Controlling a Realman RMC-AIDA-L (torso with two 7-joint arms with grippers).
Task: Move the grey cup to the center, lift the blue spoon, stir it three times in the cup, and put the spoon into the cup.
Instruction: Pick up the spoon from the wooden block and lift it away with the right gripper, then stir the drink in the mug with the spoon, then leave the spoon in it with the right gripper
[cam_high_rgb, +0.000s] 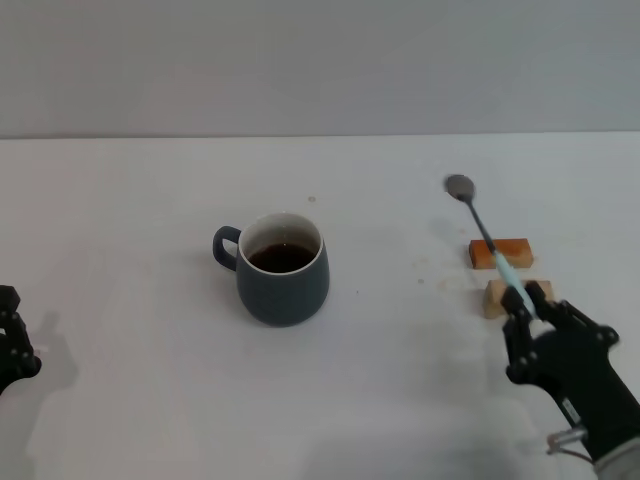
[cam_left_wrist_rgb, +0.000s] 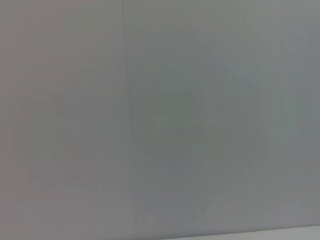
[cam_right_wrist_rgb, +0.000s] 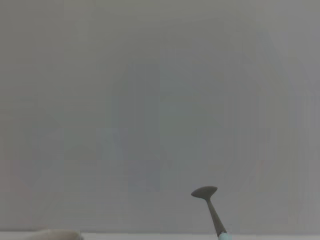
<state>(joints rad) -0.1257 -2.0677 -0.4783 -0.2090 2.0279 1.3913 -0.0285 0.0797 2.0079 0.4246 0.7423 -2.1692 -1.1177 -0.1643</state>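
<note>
The grey cup (cam_high_rgb: 283, 268) stands near the middle of the white table, handle to the left, dark brown liquid inside. My right gripper (cam_high_rgb: 528, 304) at the lower right is shut on the pale blue handle of the blue spoon (cam_high_rgb: 486, 236). It holds the spoon lifted, with the metal bowl pointing up and away, well right of the cup. The spoon's bowl and neck also show in the right wrist view (cam_right_wrist_rgb: 209, 202). My left gripper (cam_high_rgb: 12, 340) is parked at the table's left edge, away from the cup.
An orange block (cam_high_rgb: 500, 253) and a pale wooden block (cam_high_rgb: 512, 296) lie on the table just behind my right gripper. The left wrist view shows only a blank grey wall.
</note>
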